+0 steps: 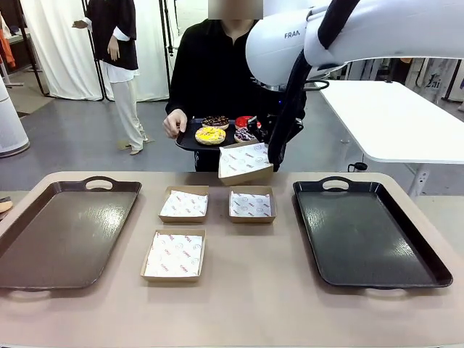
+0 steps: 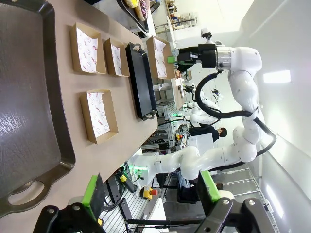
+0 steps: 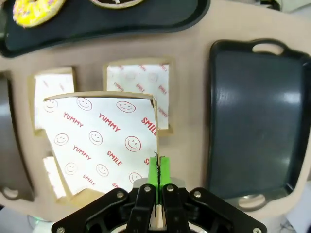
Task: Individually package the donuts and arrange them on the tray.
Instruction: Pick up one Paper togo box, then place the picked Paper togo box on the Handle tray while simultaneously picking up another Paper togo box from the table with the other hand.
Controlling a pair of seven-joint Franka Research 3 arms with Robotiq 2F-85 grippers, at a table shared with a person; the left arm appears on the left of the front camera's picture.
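Observation:
Across the table a person holds a small black serving tray (image 1: pixel 190 139) with the donuts: a yellow one (image 1: pixel 210 135), a red one (image 1: pixel 243 121), a dark chocolate one and a purple and white one. My right gripper (image 1: pixel 273 164) is shut on the rim of a cardboard box (image 1: pixel 245 161) lined with printed paper, holding it tilted in the air just below that tray. The right wrist view shows this grip (image 3: pixel 158 171) on the box (image 3: pixel 102 141), with the yellow donut (image 3: pixel 36 9) beyond. My left gripper (image 2: pixel 150 194) stands open and holds nothing, off the table's left end.
Three more lined boxes (image 1: pixel 184 204) (image 1: pixel 251 204) (image 1: pixel 174 254) lie flat mid-table. A brown handled tray (image 1: pixel 65 232) sits at the left and a black one (image 1: pixel 366 232) at the right. The person's hand (image 1: pixel 174 123) grips the serving tray's left end.

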